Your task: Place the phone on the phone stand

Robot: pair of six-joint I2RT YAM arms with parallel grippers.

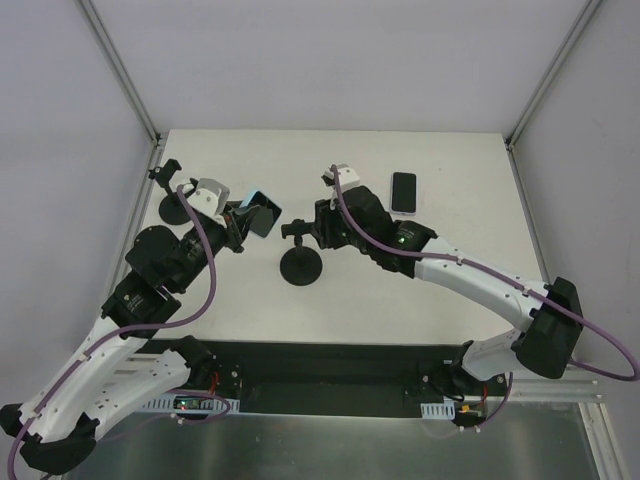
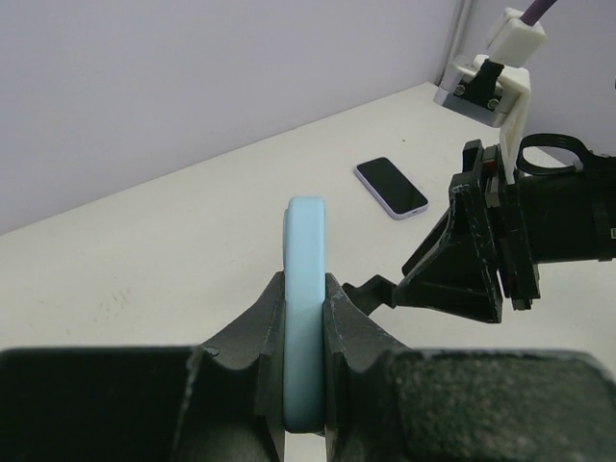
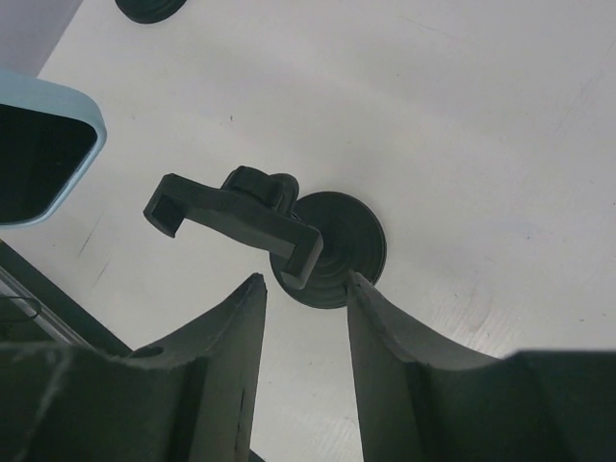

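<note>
The white worktop [image 1: 450, 290] carries two stands and one spare phone, and the task is judged to be about halfway done: the phone has been picked up, but it is not yet seated. The left fingers [image 2: 270, 313] are closed tight on the light-blue phone [image 2: 306, 289], which is gripped across its thickness and held in the air, clear of the worktop and just to the left of the phone stand [image 1: 300, 262]. That stand is seen upright near the middle of the worktop, its round base resting flat and its cradle [image 3: 236, 217] empty. The right fingers [image 3: 248, 308] are spread moderately apart with nothing between them, and are poised close to the head of the stand, perhaps to steady it, though no contact can be made out. A second stand [image 1: 175, 207] is left at the far left, partly hidden behind the left arm, and a lilac-edged phone [image 1: 403, 192] lies flat, well apart to the right, touched by neither arm. What remains is judged to be the bringing of the held phone across to the cradle, its lowering into the clamp, and its release.
</note>
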